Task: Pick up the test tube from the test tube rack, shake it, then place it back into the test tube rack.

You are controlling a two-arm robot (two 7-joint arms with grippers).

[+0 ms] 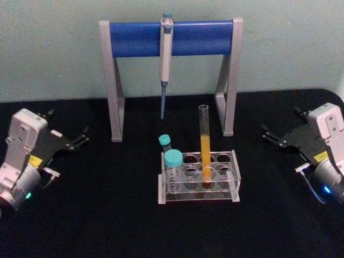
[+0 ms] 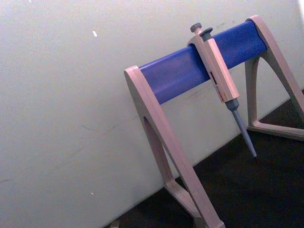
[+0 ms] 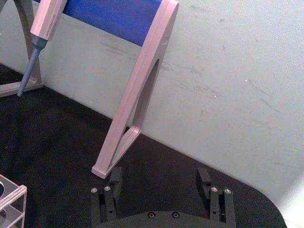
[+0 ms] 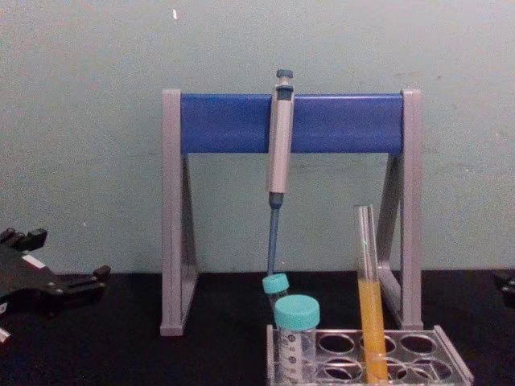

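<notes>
Standing upright in test tube rack (image 1: 235, 167), lower centre of head view: test tube (image 1: 205, 141), orange-yellow liquid in lower half. Teal-capped vials (image 1: 173, 165) at rack's left end. Left gripper (image 1: 69, 122) at left edge, fingers apart, empty. Right gripper (image 1: 280, 120) at right edge, fingers apart, empty. Both well apart from rack, above black counter (image 1: 107, 215).

- The chest view's bottom edge cuts off the test tube rack (image 4: 455, 359) and the foot of the test tube (image 4: 371, 322) standing in it.
- The rear teal-capped vial (image 4: 275, 284) is mostly hidden behind the front vial (image 4: 296, 322).
- In the right wrist view, the pipette (image 3: 40, 28) loses its top past the edge.
- Behind the left gripper (image 1: 70, 122) and the right gripper (image 1: 280, 120), the arms run off the head view's sides.
</notes>
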